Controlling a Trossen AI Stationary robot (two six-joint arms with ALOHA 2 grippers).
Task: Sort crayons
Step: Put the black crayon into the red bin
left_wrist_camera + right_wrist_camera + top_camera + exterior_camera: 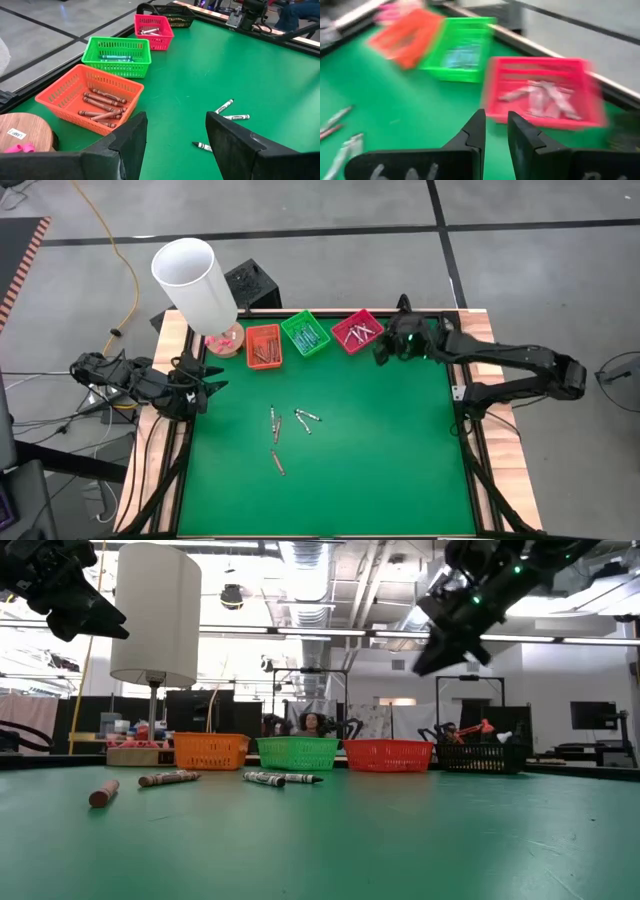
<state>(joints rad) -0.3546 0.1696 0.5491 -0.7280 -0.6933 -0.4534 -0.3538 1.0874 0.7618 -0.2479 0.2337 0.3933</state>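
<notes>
Three trays already hold crayons, a few crayons (288,430) remain on the counter (380,470) — right gripper (495,131) fingers empty, slightly parted.

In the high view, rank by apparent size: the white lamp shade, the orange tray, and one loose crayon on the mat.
1. White lamp shade, though it stands nearer the overhead camera, which inflates it.
2. Orange tray.
3. Loose crayon, far the smallest.
</notes>
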